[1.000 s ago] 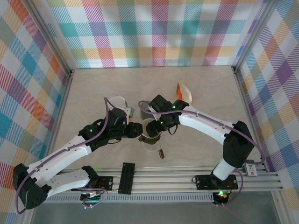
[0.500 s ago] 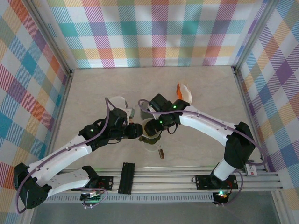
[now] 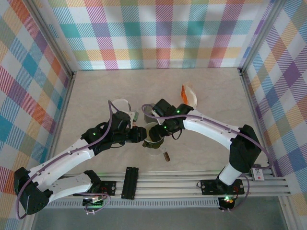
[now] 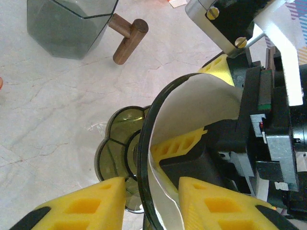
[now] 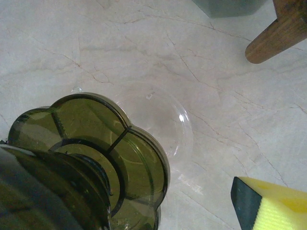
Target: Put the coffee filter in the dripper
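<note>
Arms meet over the middle of the marble-patterned table (image 3: 96, 96) in the top external view. The left gripper (image 3: 143, 135) and the right gripper (image 3: 156, 137) close in from either side on the dark green dripper (image 3: 154, 144). An orange-and-white object (image 3: 188, 94) lies well apart, toward the far right. From the left wrist, the dripper is tilted over, its scalloped base toward the table and its mouth toward the right arm. The left gripper's yellow fingers (image 4: 91, 203) are clamped on the dripper's wall, with the dark rim running up between them. The white coffee filter (image 4: 192, 103) sits inside the cone, curved against the inner wall just under the rim. The right gripper reaches into the mouth with its jaws spread wide. One yellow finger lies against the paper's inner face and the other shows past the paper's upper edge. Whether the dripper touches the table cannot be told. Behind the dripper stands a grey glass vessel (image 4: 72, 28) with a wooden handle (image 4: 127, 40) sticking out from its side. From the right wrist, the dripper's green flower-shaped base fills the lower left. A clear round disc (image 5: 168, 124) lies on the table just beside the base. One yellow fingertip (image 5: 273, 203) shows in the lower right corner, and the wooden handle shows at the upper right.
</note>
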Robot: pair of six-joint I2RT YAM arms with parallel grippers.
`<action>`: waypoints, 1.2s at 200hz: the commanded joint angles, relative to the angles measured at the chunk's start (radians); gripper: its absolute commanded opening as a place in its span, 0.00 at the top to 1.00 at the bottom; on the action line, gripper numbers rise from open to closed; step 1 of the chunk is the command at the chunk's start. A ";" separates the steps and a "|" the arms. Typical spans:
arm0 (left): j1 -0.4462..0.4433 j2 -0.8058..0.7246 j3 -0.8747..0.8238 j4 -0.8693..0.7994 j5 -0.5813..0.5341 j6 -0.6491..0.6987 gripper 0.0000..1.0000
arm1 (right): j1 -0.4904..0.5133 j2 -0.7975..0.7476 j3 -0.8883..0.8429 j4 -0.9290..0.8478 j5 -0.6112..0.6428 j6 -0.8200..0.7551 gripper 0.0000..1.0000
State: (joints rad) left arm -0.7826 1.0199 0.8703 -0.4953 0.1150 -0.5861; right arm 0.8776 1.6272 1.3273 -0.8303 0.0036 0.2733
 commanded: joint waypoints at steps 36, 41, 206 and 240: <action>0.008 -0.014 -0.018 -0.002 0.008 0.009 0.64 | 0.005 -0.129 0.042 -0.010 0.064 0.004 0.14; 0.009 -0.015 -0.017 -0.003 0.007 0.009 0.64 | 0.005 -0.143 0.045 -0.009 0.074 0.003 0.14; 0.008 -0.316 -0.152 0.115 -0.264 -0.011 0.03 | -0.306 -0.229 -0.109 0.325 -0.003 0.048 0.12; 0.008 -0.348 -0.217 0.153 -0.304 -0.004 0.00 | -0.340 -0.096 -0.100 0.412 -0.093 0.039 0.12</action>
State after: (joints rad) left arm -0.7826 0.6762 0.6792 -0.4019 -0.1219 -0.5941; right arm 0.5480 1.4582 1.2293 -0.5243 0.0200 0.3035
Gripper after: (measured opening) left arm 0.997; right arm 0.881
